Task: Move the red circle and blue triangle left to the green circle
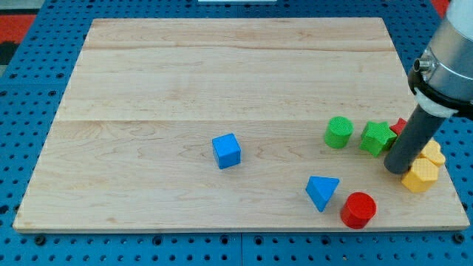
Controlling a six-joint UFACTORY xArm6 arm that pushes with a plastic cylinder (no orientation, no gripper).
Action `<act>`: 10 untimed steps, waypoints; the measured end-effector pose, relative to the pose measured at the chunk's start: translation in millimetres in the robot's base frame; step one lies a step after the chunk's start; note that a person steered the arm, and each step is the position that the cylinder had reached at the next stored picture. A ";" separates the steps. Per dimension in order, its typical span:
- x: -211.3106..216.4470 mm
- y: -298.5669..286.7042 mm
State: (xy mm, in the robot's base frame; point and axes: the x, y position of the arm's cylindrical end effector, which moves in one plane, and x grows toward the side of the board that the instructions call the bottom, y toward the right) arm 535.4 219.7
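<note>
Task barely begun, by my reading. Red circle (358, 210) and blue triangle (322, 192) sit just beside each other near the desk's (222, 81) bottom edge, below the green circle (338, 132) and well apart from it; neither is yet on its left. Your rod has no fingers, so nothing is clenched or released. My tip (396, 170) rests at the view's right, against the yellow blocks (423, 170), right of the green star-like block (378, 137); a red block (400, 126) peeks out behind the rod. Blue cube (227, 150) stands mid-desk, left of everything. The green shapes lie between tip and targets' goal; route around them.
</note>
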 end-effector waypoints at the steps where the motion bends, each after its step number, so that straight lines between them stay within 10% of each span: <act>1: 21.1 -31.6; 4: 82.5 24.0; 7: 82.4 -122.4; 10: -18.3 -142.5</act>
State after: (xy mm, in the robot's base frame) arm 517.1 77.2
